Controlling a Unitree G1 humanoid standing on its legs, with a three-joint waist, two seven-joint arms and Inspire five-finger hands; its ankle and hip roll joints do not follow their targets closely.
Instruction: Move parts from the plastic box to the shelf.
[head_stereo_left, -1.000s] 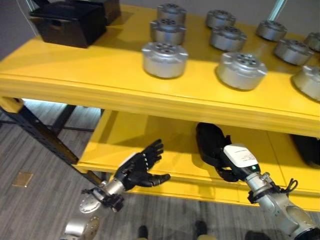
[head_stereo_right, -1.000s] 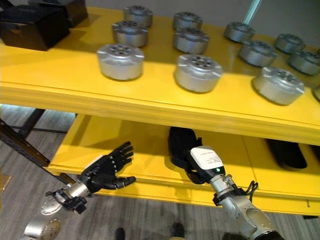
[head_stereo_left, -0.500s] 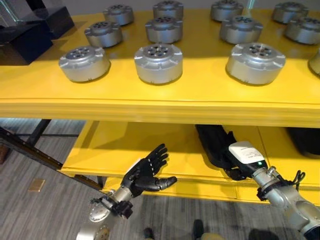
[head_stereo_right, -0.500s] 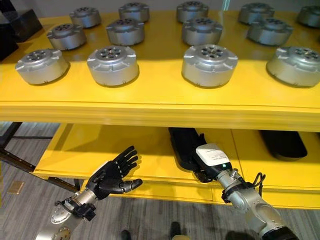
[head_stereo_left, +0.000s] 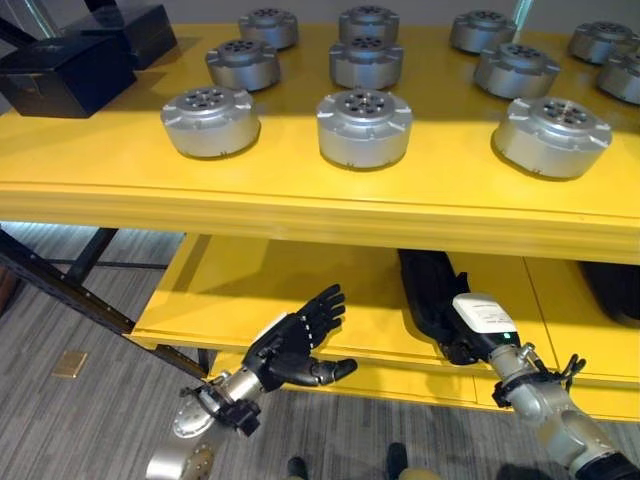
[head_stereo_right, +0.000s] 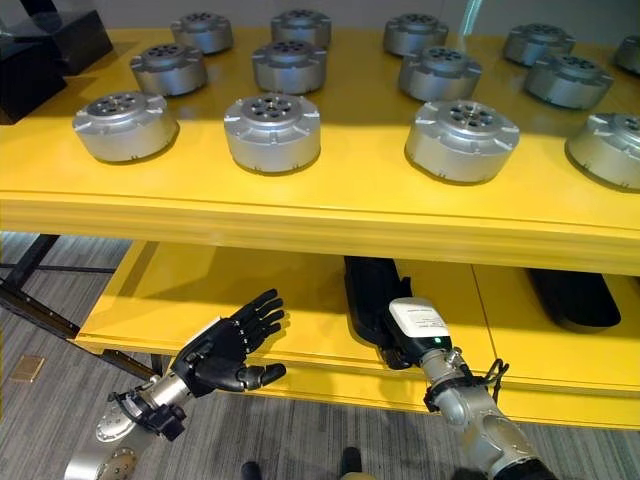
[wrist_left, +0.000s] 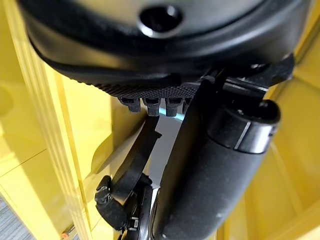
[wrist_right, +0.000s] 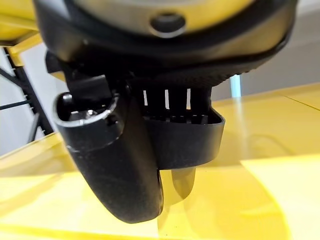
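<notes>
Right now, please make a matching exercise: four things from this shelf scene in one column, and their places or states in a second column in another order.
Things:
1. silver round parts
2. black boxes
3. left hand
4. right hand

Places or states:
A. closed around a black item at the lower shelf
B. open, palm sideways, by the lower shelf's front edge
C. standing in rows on the upper shelf
D. on the upper shelf's far left end

Pairs: 1-C, 2-D, 3-B, 4-A
</notes>
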